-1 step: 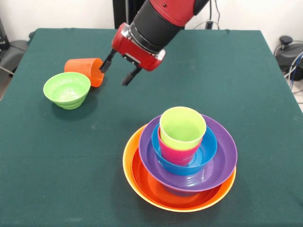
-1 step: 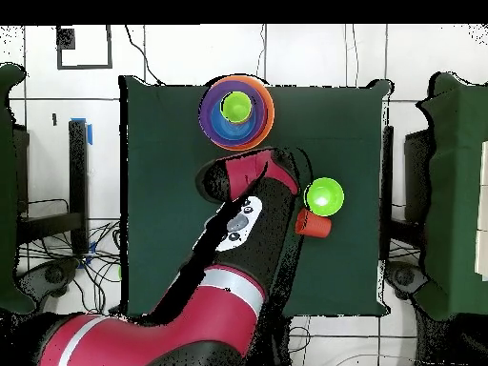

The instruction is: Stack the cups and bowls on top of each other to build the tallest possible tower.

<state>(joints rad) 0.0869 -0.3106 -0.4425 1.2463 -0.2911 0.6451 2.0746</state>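
We see a dark green cloth table (image 1: 246, 85). The robot's arm (image 1: 161, 21) is red and black, and its gripper (image 1: 117, 70) has a red body with black fingers. A shiny orange plastic cup (image 1: 87, 68) lies by a small round lime green plastic bowl (image 1: 67, 90). The tower (image 1: 182, 161) has many colours: a big yellow-orange bowl (image 1: 130, 163), a red-orange bowl (image 1: 151, 187), a wide purple bowl (image 1: 222, 156), a blue bowl (image 1: 208, 149), a pinkish red cup (image 1: 177, 153) and a lime green cup (image 1: 182, 126).

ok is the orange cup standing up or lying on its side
On its side. The orange cup lies on the table, its length roughly level and its side wall showing, beside the upright small green bowl.
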